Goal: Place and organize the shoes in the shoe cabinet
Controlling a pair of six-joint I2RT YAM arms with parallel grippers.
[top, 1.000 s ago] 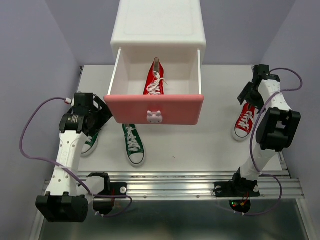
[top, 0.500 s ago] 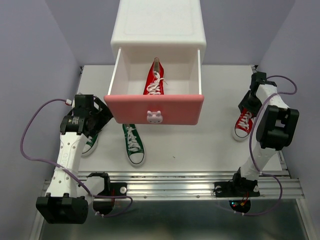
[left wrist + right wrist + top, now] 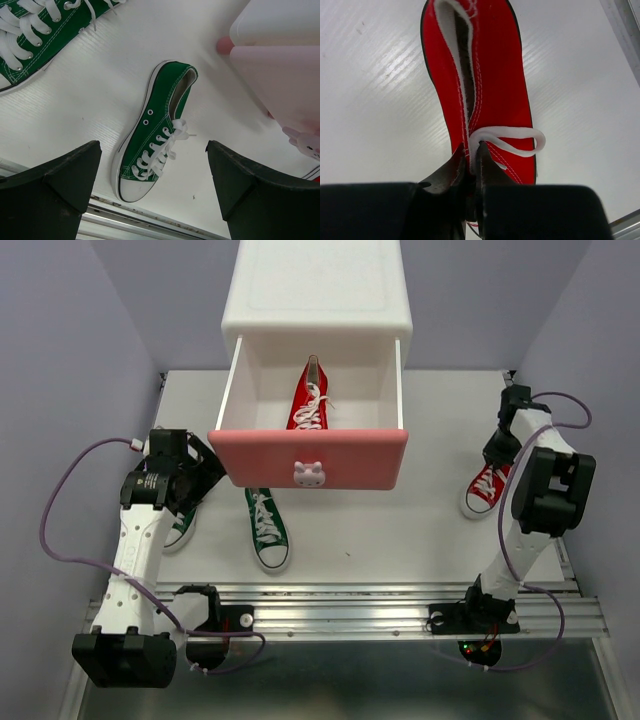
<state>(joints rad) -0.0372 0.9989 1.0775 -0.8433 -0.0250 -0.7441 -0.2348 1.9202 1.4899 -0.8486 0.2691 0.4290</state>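
Observation:
The white shoe cabinet (image 3: 320,295) stands at the back with its pink drawer (image 3: 310,453) pulled out. One red shoe (image 3: 310,400) lies inside the drawer. A second red shoe (image 3: 483,490) rests on the table at the right, and my right gripper (image 3: 470,150) is shut on the canvas edge of that red shoe (image 3: 495,75) by its lace loop. Two green shoes lie at the left: one (image 3: 268,530) in front of the drawer, one (image 3: 180,527) partly under my left arm. My left gripper (image 3: 152,147) hangs open above a green shoe (image 3: 160,115), touching nothing.
The open drawer's pink front (image 3: 280,75) overhangs the table just right of my left gripper. The other green shoe (image 3: 30,35) lies at that view's upper left. A metal rail (image 3: 350,605) runs along the near table edge. Purple walls close in both sides.
My right gripper came down over the red shoe on the table and closed from wide open onto its edge. The left arm barely moved.

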